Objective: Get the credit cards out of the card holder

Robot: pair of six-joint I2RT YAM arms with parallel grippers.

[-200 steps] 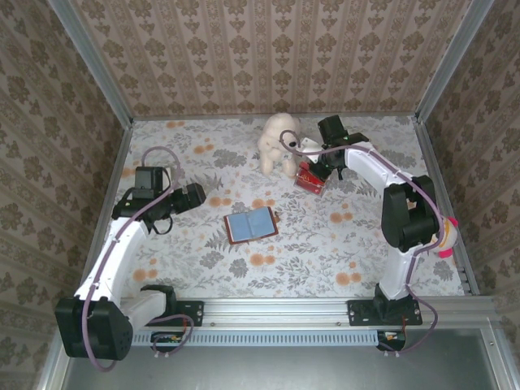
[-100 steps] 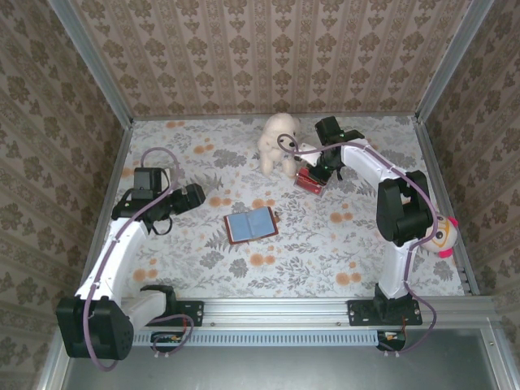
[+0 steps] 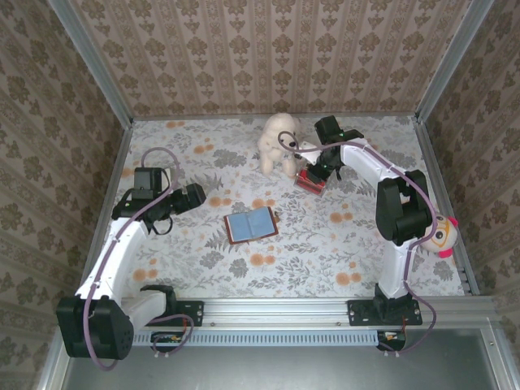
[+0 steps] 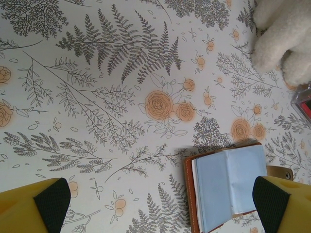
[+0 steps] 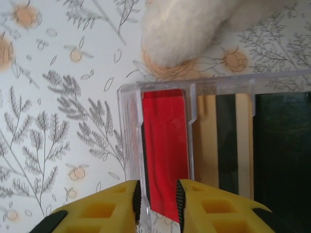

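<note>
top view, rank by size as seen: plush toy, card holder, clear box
1. plush toy, barely ahead
2. card holder, nearly the same
3. clear box, partly under the right arm

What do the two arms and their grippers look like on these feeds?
Both the left arm and the right arm have white links with black joint housings, and a mauve cable loops along each. In the wrist views the left gripper and the right gripper have yellow fingers with black pads; the right's show moulded square recesses.
</note>
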